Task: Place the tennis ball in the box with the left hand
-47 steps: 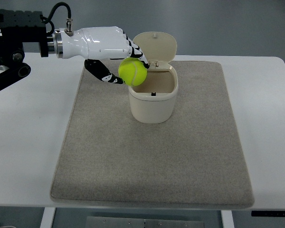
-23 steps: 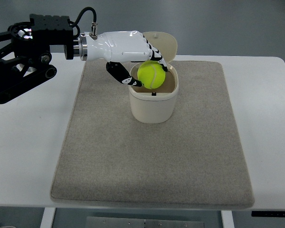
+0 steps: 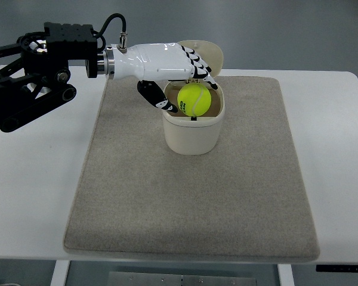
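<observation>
Since half a second ago my left hand (image 3: pixel 167 65) has carried the tennis ball (image 3: pixel 194 99) further right and lower, so it now sits down in the mouth of the box (image 3: pixel 192 128), at rim level. Nearest me, the grey mat (image 3: pixel 191 196) covers the white counter (image 3: pixel 36 179), and the cream box stands on the mat's far half. Beyond it, my fingers (image 3: pixel 201 67) curl over the ball with the thumb at its left, just in front of the raised lid (image 3: pixel 210 52).
</observation>
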Robot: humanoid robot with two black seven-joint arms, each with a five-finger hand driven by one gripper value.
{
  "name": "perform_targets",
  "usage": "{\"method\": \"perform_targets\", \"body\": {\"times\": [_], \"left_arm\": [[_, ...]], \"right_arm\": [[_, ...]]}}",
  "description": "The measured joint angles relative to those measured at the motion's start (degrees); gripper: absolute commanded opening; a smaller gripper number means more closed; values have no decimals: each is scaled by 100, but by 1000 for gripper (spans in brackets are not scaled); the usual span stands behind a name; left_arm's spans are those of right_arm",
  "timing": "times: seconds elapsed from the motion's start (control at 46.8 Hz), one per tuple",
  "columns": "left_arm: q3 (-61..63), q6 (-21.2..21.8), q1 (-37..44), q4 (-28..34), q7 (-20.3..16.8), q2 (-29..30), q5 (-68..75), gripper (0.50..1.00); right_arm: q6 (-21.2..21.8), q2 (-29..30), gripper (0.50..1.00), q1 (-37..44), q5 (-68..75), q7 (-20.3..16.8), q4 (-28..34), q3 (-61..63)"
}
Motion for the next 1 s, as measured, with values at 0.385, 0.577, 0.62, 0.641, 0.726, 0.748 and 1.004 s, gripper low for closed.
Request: {"method": "perform_targets", "body": {"times": [0.385,0.577,0.62,0.641,0.726,0.748,1.004], "left_arm": [[-1,-53,78,-599,-36,768,-395,994],[15,-311,121,-923,-36,1480,-1292,994],[15,-317,164,-908,-36,1596,-1605,994],[13,-318,195,-893,-34,1669,-1812,994],[10,-318,366,-812,-34,1892,-2579,994],[9,-318,419,-777,-33,1926,-2775,994],[5,-294,855,-138,-33,1956,-4416,994]], "right_arm": [[0,0,901,-3,0,1,-2,0],[0,0,901,4,0,1,-3,0],[0,0,901,4,0,1,-1,0],[0,0,901,1,0,1,0,0],[0,0,901,-1,0,0,1,0],[0,0,901,-1,0,1,0,0],[0,0,901,1,0,0,-2,0]]}}
